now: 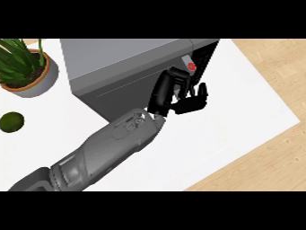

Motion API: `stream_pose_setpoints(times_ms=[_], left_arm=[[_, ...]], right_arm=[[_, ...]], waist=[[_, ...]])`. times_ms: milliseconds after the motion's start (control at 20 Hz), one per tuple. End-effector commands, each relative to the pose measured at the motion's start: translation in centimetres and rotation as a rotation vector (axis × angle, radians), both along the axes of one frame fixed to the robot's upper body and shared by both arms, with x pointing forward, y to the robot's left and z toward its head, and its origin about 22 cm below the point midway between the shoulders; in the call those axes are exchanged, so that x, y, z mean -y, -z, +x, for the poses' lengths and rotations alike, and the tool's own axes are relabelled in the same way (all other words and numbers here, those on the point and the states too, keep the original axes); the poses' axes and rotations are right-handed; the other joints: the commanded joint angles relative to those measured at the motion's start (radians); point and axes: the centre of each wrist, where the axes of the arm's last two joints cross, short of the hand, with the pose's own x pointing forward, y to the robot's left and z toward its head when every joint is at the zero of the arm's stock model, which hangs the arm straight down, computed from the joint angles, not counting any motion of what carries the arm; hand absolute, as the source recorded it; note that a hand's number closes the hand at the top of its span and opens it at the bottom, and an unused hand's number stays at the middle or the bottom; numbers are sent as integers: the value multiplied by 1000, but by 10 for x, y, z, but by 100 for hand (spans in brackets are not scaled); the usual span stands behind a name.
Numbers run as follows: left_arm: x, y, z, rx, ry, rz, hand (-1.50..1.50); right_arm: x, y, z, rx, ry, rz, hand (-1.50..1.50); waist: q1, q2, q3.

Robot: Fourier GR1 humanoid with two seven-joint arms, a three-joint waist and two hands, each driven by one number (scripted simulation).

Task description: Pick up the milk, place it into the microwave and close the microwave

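Milk [189, 63]: you see it upper centre of frame, red cap showing, left hand [181, 103] curled round it, against microwave [115, 58] front.

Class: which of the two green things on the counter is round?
The small green fruit, lying bare on the counter; the other is a spiky-leaved plant in a grey pot.
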Motion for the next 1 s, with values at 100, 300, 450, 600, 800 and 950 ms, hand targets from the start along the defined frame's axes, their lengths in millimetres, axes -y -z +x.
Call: stream_pose_setpoints(times_ms=[100, 300, 450, 600, 800, 950], left_arm=[[3, -5, 18, -88, -184, -42, 150], [0, -1, 22, -98, -173, -25, 150], [-16, 10, 27, -93, -180, 18, 150], [-24, 12, 31, -110, -172, 25, 150], [-34, 18, 35, -120, -147, 61, 150], [-43, 19, 38, -109, -154, 59, -150]], right_arm=[[9, -8, 0, 10, 34, 16, -150], [13, -14, -3, 26, 58, 18, -150], [16, -19, -6, 41, 77, 22, -150], [20, -21, -8, 44, 109, 20, -150], [23, -27, -12, 43, 117, 23, -150], [23, -27, -16, 34, 122, 20, -150]], waist=[[32, 6, -1], [58, 3, -2], [79, 5, -3], [96, 7, -3], [122, 5, -3], [138, 10, -5]])
